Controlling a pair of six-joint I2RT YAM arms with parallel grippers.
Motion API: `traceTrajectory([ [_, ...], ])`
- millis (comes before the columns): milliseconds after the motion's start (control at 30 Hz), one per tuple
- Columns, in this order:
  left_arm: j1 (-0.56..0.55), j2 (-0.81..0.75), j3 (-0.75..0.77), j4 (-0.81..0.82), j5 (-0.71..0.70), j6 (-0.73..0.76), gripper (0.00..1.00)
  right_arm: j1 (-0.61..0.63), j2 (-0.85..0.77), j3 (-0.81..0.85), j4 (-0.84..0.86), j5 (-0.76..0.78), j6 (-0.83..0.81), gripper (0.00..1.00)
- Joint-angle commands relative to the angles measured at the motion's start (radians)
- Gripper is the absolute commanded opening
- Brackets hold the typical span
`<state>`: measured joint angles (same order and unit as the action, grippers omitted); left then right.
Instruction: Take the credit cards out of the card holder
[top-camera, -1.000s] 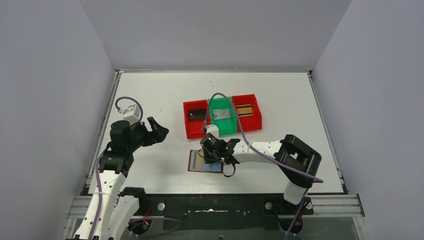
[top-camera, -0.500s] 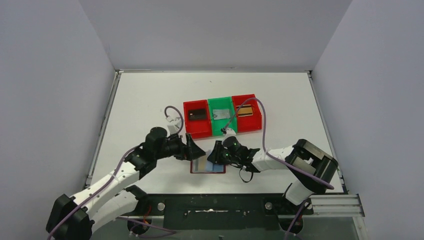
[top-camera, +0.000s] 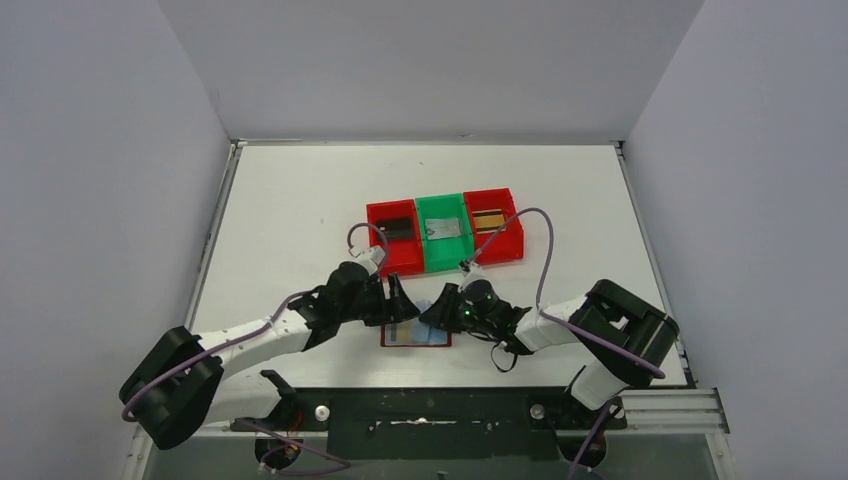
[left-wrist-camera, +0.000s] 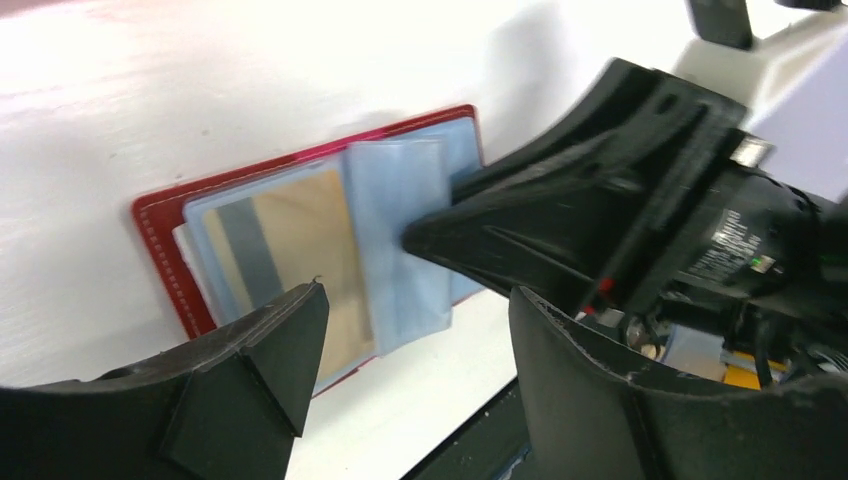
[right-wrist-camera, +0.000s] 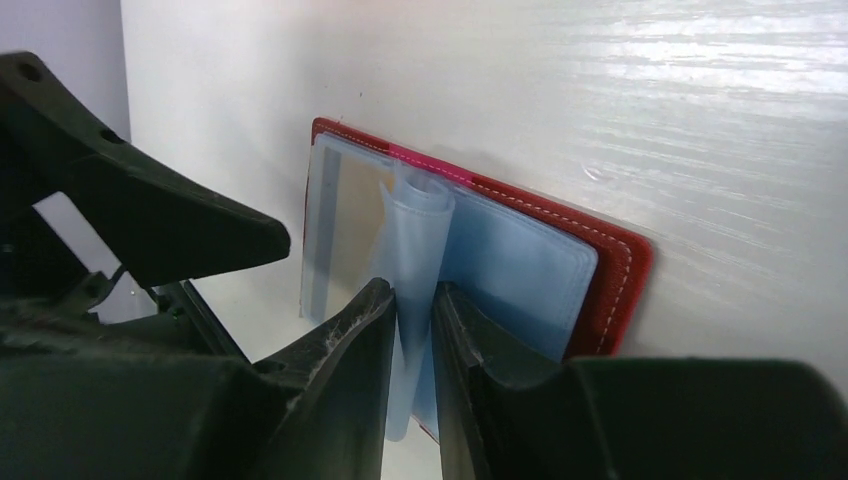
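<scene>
Two grippers meet over the card holder (top-camera: 415, 337), which lies open and flat on the table (top-camera: 300, 200) near its front edge, just in front of a row of bins (top-camera: 385, 265). The right gripper (right-wrist-camera: 412, 292) has its jaws narrowed onto a pale blue sleeve (right-wrist-camera: 418, 215), pinching that leaf upright at the fold so the left page is bared. Under that page's clear cover a gold card (left-wrist-camera: 300, 255) shows. Its grey stripe runs parallel to the fold, so its long axis probably runs that way too. The left gripper (left-wrist-camera: 415, 300) is the nearer arm for it. It is spread wide and holds nothing, close by the holder's left side, with the card straight ahead of its fingertips. Which edge of that pocket is open I cannot tell, and the direction of the pull depends on it.
</scene>
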<state>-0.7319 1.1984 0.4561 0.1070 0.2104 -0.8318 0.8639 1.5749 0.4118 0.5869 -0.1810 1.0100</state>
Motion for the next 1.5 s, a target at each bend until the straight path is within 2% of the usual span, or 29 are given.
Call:
traceTrajectory([
  [0, -0.005, 0.042, -0.015, 0.034, -0.091, -0.079, 0.65, -0.036, -0.020, -0.051, 0.055, 0.011, 0.060, 0.23],
  [500, -0.013, 0.179, -0.007, 0.211, 0.139, -0.109, 0.57, -0.061, 0.041, -0.082, 0.120, -0.012, 0.127, 0.24],
  [700, -0.022, 0.233, 0.019, 0.336, 0.229, -0.125, 0.53, -0.065, -0.002, -0.070, 0.102, -0.039, 0.136, 0.26],
  [833, -0.035, 0.260, 0.047, 0.391, 0.244, -0.132, 0.50, -0.066, -0.134, -0.053, -0.053, 0.032, 0.153, 0.34],
  [1000, -0.052, 0.301, 0.078, 0.418, 0.253, -0.131, 0.49, -0.071, -0.356, -0.011, -0.392, 0.193, 0.129, 0.53],
  [1167, -0.087, 0.381, 0.136, 0.431, 0.281, -0.122, 0.47, -0.076, -0.562, 0.025, -0.722, 0.418, 0.165, 0.60],
  [1233, -0.101, 0.371, 0.143, 0.415, 0.232, -0.114, 0.42, -0.080, -0.638, 0.016, -0.746, 0.462, 0.137, 0.62],
  [1300, -0.116, 0.286, 0.129, 0.376, 0.135, -0.096, 0.42, -0.086, -0.692, 0.008, -0.726, 0.462, 0.099, 0.66],
  [1367, -0.118, 0.187, 0.123, 0.273, 0.029, -0.069, 0.44, -0.090, -0.710, 0.021, -0.715, 0.439, 0.080, 0.70],
  [1467, -0.112, 0.026, 0.121, 0.061, -0.173, -0.043, 0.48, -0.088, -0.673, 0.066, -0.711, 0.398, 0.053, 0.71],
])
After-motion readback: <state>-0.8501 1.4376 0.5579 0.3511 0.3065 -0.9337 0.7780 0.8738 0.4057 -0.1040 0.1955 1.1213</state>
